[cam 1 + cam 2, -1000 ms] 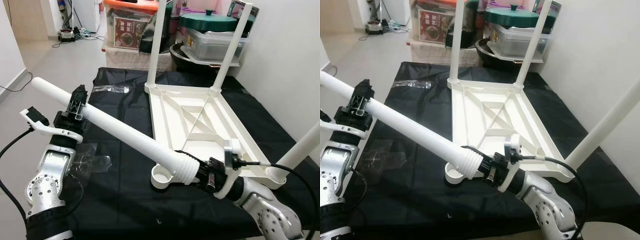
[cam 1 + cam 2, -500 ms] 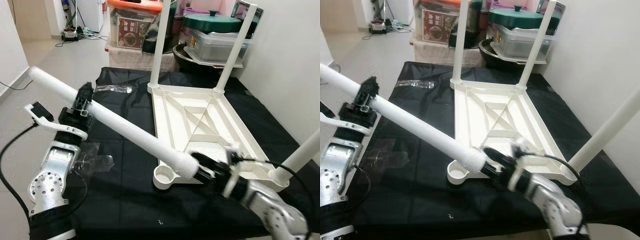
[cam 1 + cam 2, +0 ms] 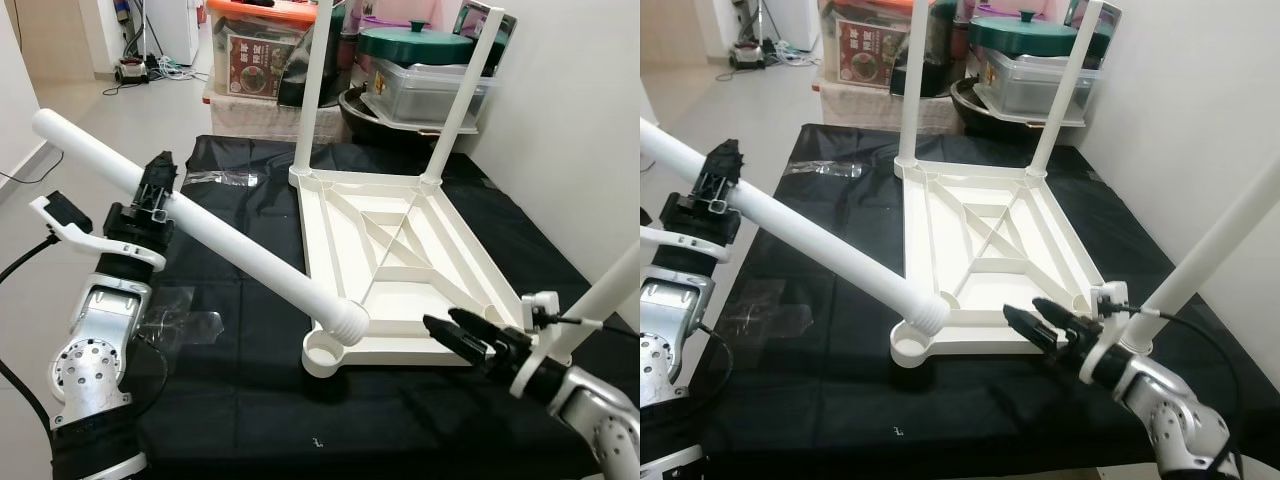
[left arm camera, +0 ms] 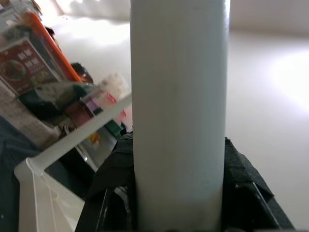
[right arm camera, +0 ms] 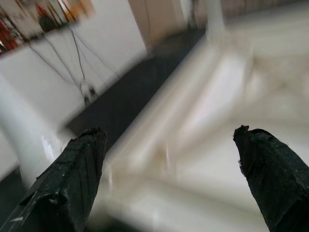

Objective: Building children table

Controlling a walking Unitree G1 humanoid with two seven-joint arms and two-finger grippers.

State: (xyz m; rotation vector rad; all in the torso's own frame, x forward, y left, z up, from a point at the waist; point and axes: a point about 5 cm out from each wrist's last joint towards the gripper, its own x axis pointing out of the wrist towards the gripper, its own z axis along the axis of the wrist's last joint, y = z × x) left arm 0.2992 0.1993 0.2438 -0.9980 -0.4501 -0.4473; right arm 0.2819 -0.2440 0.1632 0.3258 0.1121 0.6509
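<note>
**Loose leg slanting over the empty corner socket**

A long white table leg point(image 3: 210, 236) is slanting across the scene, its upper end out over the floor on the robot's left and its ribbed lower end point(image 3: 348, 322) hanging just above the empty round socket point(image 3: 324, 355) at the near-left corner of the upturned white tabletop point(image 3: 400, 260). Whether the ribbed end is touching the socket rim cannot be told. The left gripper point(image 3: 155, 192) is clamping the leg near its upper end, black fingers closed around the tube; in the left wrist view the leg point(image 4: 178, 111) is standing between the dark pads.

The tabletop is lying underside up on a black cloth point(image 3: 230, 400) spread over a table, its cross-braced ribs facing upward. Three other legs are already standing in their sockets: two at the far corners point(image 3: 315, 90) point(image 3: 460, 90) and one at the near-right corner point(image 3: 610, 295).

The right gripper point(image 3: 462, 338) is hovering low beside the tabletop's near edge, between the empty socket and the near-right leg, with its fingers parted and holding nothing; the right wrist view shows its two black fingertips point(image 5: 72, 179) spread wide against a blurred tabletop.

A piece of clear plastic wrap point(image 3: 180, 320) is lying on the cloth near the left arm. Behind the cloth, storage boxes point(image 3: 265, 50) and a green-lidded pot point(image 3: 415, 45) are standing by the wall.
</note>
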